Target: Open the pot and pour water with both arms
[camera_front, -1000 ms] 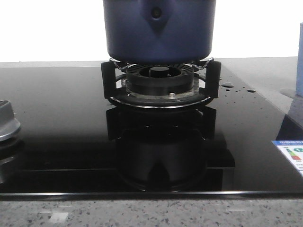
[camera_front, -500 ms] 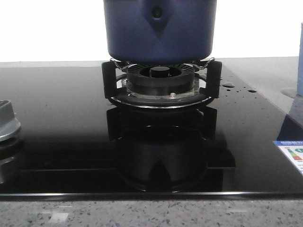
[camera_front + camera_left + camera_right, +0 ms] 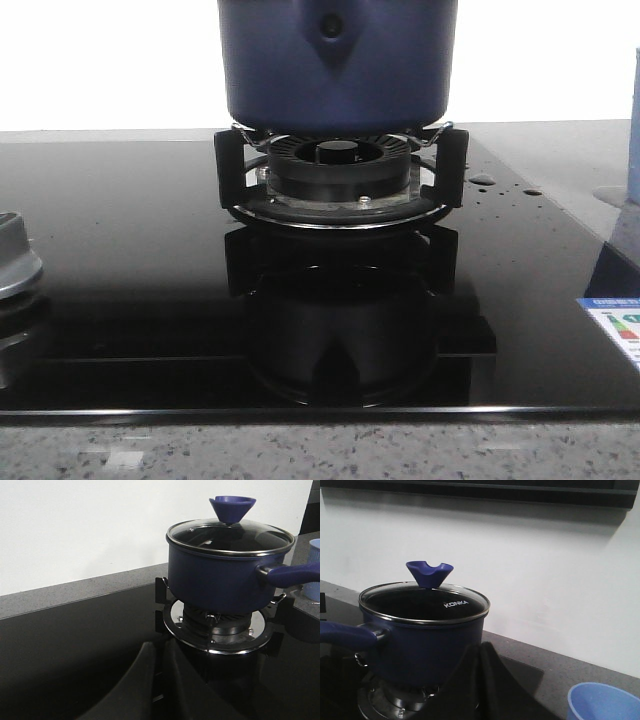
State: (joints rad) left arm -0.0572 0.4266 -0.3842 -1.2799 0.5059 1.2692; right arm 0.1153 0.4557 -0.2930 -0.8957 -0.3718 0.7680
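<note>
left tool (image 3: 159, 680) black, smooth curved fingers (image 3: 137, 685)

Pot (image 3: 337, 65) top and lid cut off in front view, pale blue vessel (image 3: 602, 702) partly out of frame

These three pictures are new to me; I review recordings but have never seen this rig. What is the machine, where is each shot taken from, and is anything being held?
It is a robot with two arms, each ending in a two-fingered gripper. One camera looks forward, low over a black glass hob. The other two sit on the wrists, so each shows its own dark fingers at the bottom: the left gripper and the right gripper. Both have their fingers together and hold nothing.

On the gas burner stands the pot, dark blue, with its glass lid on and a blue knob on top. Its long handle points towards a pale blue cup beside the hob. The front camera sees only the pot's lower part.

So nothing has been touched yet.
</note>
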